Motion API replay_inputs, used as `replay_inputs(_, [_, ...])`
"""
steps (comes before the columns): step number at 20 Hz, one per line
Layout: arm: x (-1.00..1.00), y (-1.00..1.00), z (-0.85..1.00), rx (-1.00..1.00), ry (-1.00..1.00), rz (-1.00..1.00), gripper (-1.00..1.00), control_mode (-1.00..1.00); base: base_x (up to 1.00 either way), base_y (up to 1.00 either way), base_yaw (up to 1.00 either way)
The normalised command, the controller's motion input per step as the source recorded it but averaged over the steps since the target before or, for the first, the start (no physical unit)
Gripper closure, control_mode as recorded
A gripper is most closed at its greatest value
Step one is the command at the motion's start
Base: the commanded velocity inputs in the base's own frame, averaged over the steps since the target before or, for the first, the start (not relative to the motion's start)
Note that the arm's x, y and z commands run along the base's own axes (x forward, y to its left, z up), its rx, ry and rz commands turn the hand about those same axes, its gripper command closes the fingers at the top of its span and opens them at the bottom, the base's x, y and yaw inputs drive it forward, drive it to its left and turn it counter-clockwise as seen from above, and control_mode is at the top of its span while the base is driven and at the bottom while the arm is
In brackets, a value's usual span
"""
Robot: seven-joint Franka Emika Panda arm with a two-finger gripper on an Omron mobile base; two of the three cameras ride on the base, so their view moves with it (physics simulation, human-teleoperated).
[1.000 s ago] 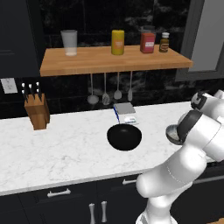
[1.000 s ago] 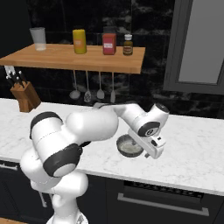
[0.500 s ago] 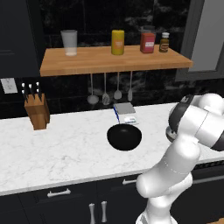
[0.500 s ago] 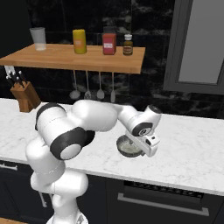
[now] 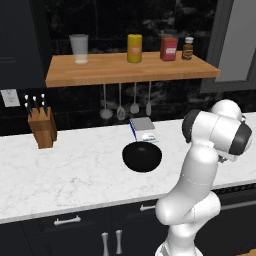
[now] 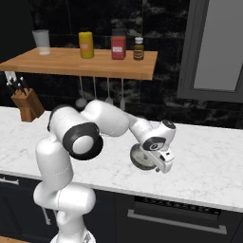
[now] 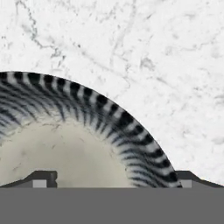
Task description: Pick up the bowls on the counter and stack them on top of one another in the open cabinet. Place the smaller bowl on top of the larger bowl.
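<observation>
Gripper over the small bowl, jaws apart

Fingers (image 7: 39, 180) stand wide apart in my hand view, one tip at each lower corner, and between them I see the smaller bowl (image 7: 74, 144) from above: a pale inside ringed by a dark-striped rim, sitting on the counter (image 7: 144, 57). Nothing is clamped; I cannot tell from here whether either tip touches the rim.

From my right base view the gripper (image 6: 163, 161) hangs low at the end of the bent arm, just over the counter (image 6: 209, 161), with the smaller bowl (image 6: 141, 156) right beside and partly behind it, looking silvery-grey.

In my left base view the larger bowl (image 5: 142, 156) sits black and glossy on the counter (image 5: 65, 170), well apart from the hand, with the arm's white elbow to its right. Just behind it lies a small grey box (image 5: 143, 129). A knife block (image 5: 42, 128) stands far to the left near the wall.

The wooden shelf (image 5: 130, 70) runs above, carrying a glass tumbler (image 5: 79, 48), a yellow canister (image 5: 134, 48), a red box (image 5: 169, 48) and a small brown bottle (image 5: 187, 48). Ladles (image 5: 120, 102) hang beneath it
</observation>
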Motion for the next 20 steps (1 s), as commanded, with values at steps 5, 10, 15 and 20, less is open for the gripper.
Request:
replay_inputs(5, [0.0,-0.15,-0.16,0.0,0.0,0.0,-1.0,-1.0,0.0,0.0,0.0])
replay_inputs(10, [0.0,0.0,-0.01,0.0,0.0,0.0,-1.0,-1.0,0.0,0.0,0.0])
replay_inputs(15, [0.0,-0.02,0.06,0.02,-0.03,0.0,-1.0,-1.0,0.0,0.0,0.0])
replay_inputs(20, [0.0,0.0,-0.03,0.0,0.0,0.0,-1.0,-1.0,0.0,0.0,0.0])
